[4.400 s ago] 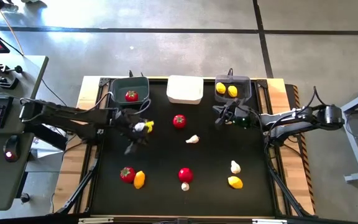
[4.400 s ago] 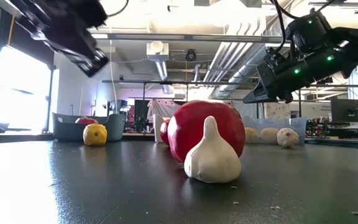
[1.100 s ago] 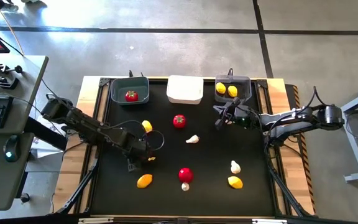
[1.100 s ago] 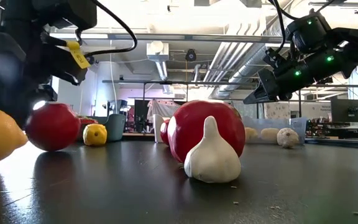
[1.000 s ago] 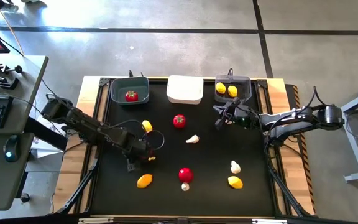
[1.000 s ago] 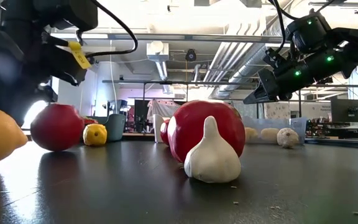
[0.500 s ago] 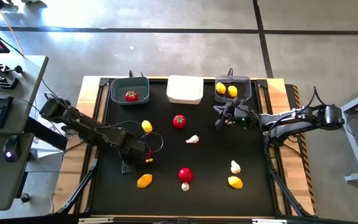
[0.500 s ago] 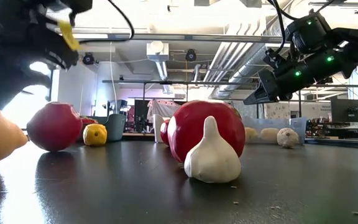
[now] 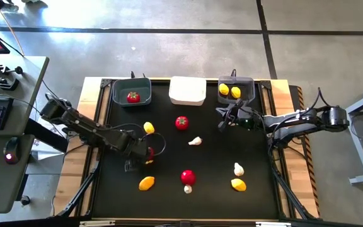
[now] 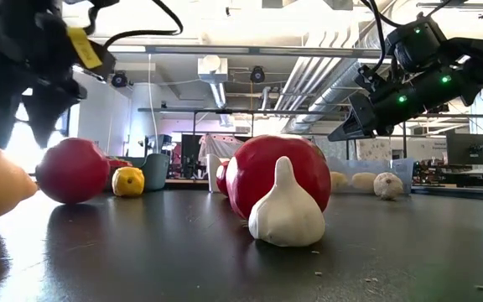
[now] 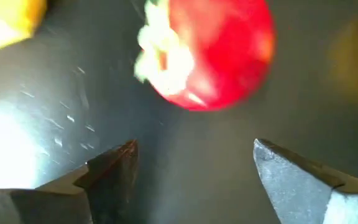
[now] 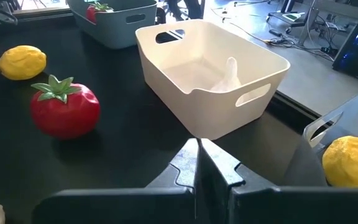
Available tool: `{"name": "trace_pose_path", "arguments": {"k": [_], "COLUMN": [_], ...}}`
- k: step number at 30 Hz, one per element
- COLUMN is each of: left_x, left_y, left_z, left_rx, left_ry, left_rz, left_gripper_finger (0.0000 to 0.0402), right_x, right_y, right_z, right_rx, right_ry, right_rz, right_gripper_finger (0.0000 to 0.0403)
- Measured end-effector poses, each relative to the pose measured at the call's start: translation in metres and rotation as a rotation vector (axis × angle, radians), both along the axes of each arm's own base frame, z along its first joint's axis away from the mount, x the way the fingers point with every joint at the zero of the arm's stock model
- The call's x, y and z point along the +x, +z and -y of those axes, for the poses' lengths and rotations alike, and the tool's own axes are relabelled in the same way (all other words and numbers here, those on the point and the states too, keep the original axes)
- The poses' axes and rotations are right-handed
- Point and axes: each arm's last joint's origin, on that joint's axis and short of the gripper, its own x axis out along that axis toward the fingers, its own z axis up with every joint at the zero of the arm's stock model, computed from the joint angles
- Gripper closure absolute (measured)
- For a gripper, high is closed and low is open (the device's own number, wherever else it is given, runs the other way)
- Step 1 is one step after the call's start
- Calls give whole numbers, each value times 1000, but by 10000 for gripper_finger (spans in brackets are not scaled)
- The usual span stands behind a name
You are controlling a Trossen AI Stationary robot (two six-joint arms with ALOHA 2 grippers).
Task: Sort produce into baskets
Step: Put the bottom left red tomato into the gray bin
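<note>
One red round toy tomato [image 9: 133, 97] is seen in the dark grey plastic basket [image 9: 131, 82] at the bench's far-left corner. Two yellow oval lemons [image 9: 229, 91] are binned far-right. The left gripper [image 9: 134, 159], spread wide, is poised over another tomato [image 11: 207, 53] near the left edge. The right gripper [image 9: 222, 118] is closed, empty. About nine pieces are left.

Bright overhead light, soft close-ups

Glare is pooling on the counter [image 11: 17, 143] beside the left claw [image 11: 194, 171], while the tomato [image 11: 207, 50] ahead of it is showing blurred.
</note>
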Motion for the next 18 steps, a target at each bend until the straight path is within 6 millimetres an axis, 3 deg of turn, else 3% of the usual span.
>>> {"name": "trace_pose_path", "arguments": {"k": [5,18], "left_x": [7,26], "left_y": [3,8], "left_z": [-10,-26], "left_rx": [49,-47], "left_ry": [-45,-97], "left_rz": [32,133], "left_gripper_finger": [89,89], "right_x": [0,0], "right_y": [0,0], "right_z": [0,0], "right_rx": [1,1], "right_ry": [3,3], "right_rz": [0,-1], "right_gripper_finger": [399,399]}}
